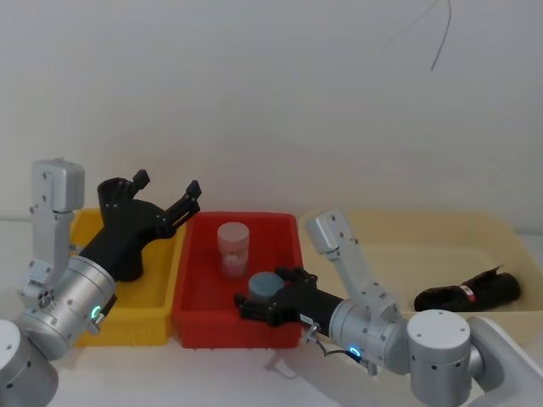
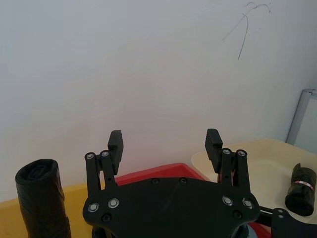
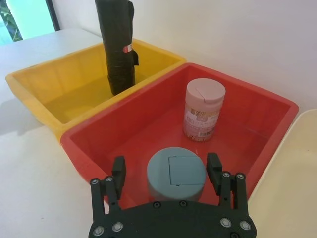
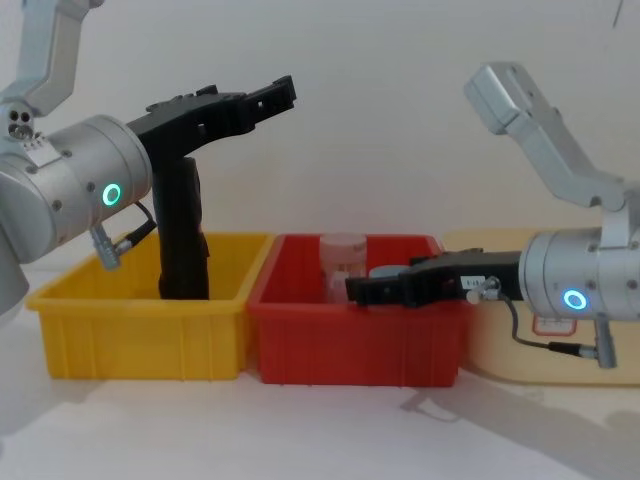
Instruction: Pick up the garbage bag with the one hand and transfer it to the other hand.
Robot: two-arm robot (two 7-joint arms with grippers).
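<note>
One black garbage bag roll (image 4: 184,235) stands upright in the yellow bin (image 4: 140,325); it also shows in the right wrist view (image 3: 118,47) and the left wrist view (image 2: 42,198). A second black roll (image 1: 467,292) with a red-and-white band lies in the beige tray (image 1: 424,237). My left gripper (image 2: 164,144) is open with nothing between its fingers. It is raised above the yellow bin (image 1: 165,203), just above and forward of the standing roll (image 4: 265,100). My right gripper (image 3: 166,169) is open and low in the red bin, its fingers either side of a grey-lidded jar (image 3: 176,171).
The red bin (image 1: 195,314) sits between the yellow bin and the beige tray and holds the grey-lidded jar (image 1: 265,286) and a pink jar (image 1: 233,248). A white wall stands close behind the bins. Bare white table lies in front of them.
</note>
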